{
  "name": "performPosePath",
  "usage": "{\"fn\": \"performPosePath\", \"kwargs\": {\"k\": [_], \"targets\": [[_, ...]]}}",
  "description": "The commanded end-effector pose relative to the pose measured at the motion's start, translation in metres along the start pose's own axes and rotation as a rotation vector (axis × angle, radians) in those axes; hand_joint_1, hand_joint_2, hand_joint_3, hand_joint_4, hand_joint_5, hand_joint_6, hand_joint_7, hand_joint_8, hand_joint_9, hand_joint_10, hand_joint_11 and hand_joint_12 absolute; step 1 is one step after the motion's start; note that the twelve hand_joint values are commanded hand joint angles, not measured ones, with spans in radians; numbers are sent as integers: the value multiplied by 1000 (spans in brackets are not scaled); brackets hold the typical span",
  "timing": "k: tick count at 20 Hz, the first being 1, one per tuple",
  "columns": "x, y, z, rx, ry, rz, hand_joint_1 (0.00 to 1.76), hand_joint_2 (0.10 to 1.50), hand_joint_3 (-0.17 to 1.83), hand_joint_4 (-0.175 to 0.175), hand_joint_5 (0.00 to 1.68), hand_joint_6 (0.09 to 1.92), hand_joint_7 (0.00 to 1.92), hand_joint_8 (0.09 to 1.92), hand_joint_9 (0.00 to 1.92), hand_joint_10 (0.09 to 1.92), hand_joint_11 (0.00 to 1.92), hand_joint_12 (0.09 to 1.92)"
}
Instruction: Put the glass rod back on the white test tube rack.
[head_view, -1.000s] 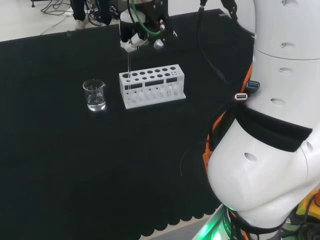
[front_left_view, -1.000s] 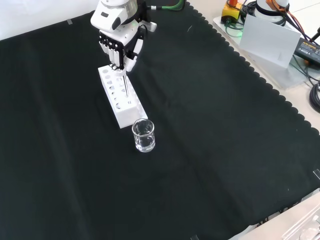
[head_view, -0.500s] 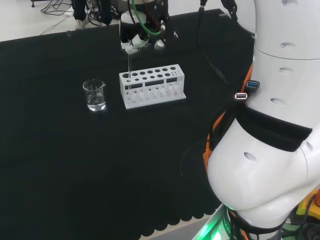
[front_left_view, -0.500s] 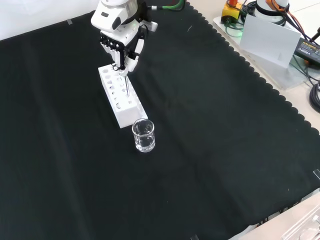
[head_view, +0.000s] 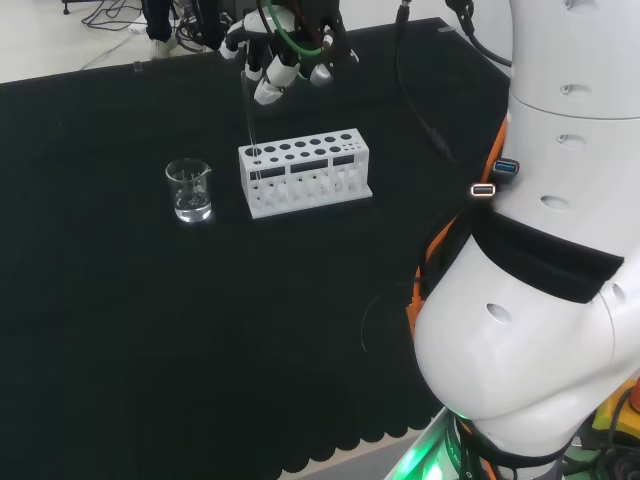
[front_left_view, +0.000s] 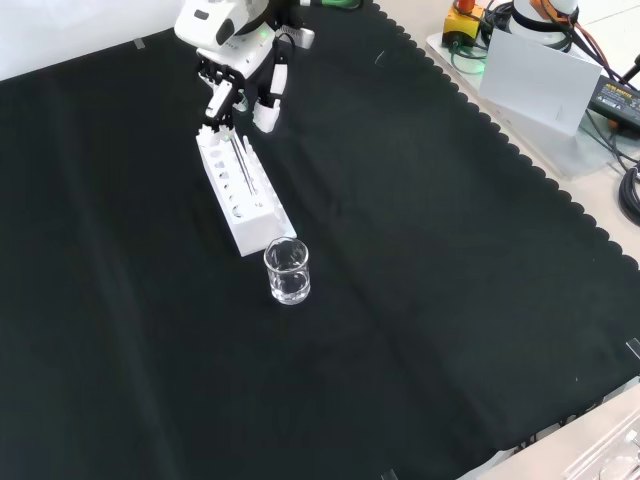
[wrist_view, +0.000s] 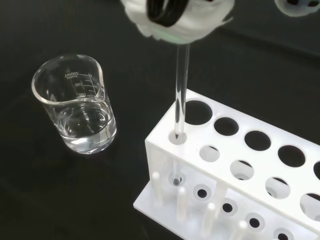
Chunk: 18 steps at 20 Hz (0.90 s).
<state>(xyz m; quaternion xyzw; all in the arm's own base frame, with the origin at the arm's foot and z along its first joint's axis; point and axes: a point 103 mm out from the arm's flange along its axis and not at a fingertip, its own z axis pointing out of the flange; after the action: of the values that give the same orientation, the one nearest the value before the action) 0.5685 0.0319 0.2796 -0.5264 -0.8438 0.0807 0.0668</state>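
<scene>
Glass rod (wrist_view: 179, 102) stands in an end hole of the white rack (head_view: 305, 172); hand (front_left_view: 240, 85) above rack, fingers spread wide, apart from rod; beaker (head_view: 189, 190) beside rack.

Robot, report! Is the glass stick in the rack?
Hand open, above rack. Glass rod standing in white rack corner hole. Beaker beside, nothing blocking.

Readable markings — pretty slim pickings

Only the beaker (wrist_view: 75, 102) has print: a graduated scale with small numbers, seemingly 200 ml at top, 150 and 100 below — the rest is too small.
</scene>
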Motion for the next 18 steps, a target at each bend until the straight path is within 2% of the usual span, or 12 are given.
{"fn": "performPosePath", "kwargs": {"k": [1, 18], "targets": [[1, -2, -4, -13, -9, 11, 1193, 838, -175, -109, 300, 337, 1033, 87, 1699, 87, 1801, 404], [3, -26, -38, -50, -55, 28, 1195, 841, -175, -105, 363, 283, 1041, 87, 1708, 87, 1776, 429]]}}
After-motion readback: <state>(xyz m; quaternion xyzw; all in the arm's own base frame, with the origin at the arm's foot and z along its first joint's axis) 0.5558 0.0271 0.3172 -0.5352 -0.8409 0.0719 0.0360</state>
